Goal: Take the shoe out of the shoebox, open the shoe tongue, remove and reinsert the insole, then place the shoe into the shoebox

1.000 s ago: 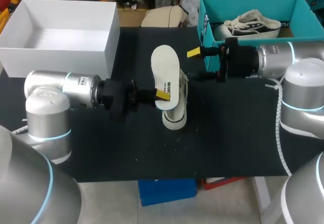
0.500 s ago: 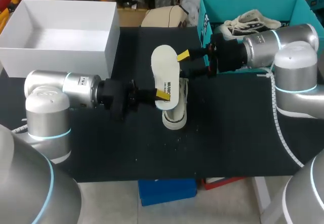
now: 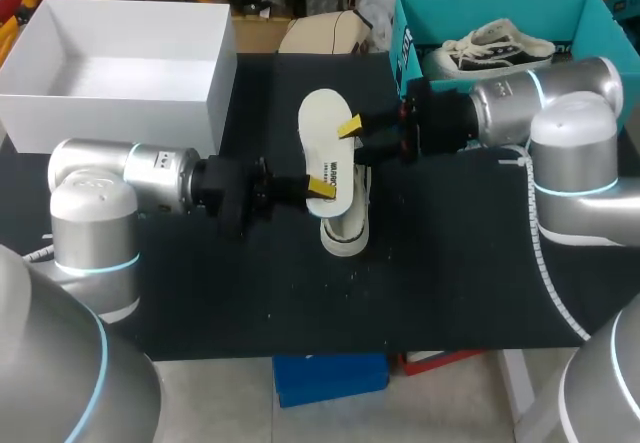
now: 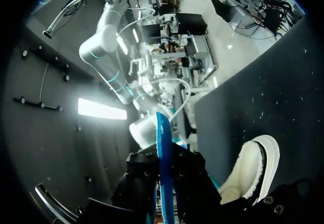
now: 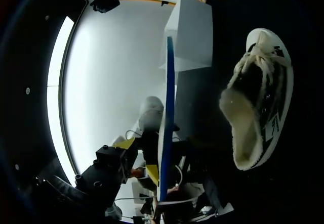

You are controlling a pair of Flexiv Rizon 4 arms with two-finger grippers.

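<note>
The white insole [image 3: 326, 138] is held up above the shoe, my left gripper [image 3: 318, 185] shut on its near end. Under it, the white sneaker [image 3: 345, 221] lies on the black table. My right gripper [image 3: 362, 138] is at the insole's right edge with its fingers still apart, one yellow tip [image 3: 350, 125] over the edge. In the left wrist view the insole [image 4: 163, 158] is edge-on between the fingers, the sneaker [image 4: 253, 168] beside it. In the right wrist view the insole [image 5: 169, 107] is a thin blue-edged line ahead, the sneaker [image 5: 260, 97] to one side.
An empty white box [image 3: 215, 73] stands at the table's back left, also seen as the white box [image 5: 195, 32] beyond the insole. A teal box [image 3: 405, 38] at the back right holds another sneaker [image 3: 495, 48].
My right arm has swung left from beside the teal box to the insole's right edge, and its fingers have narrowed. The left arm and the insole have stayed put.
</note>
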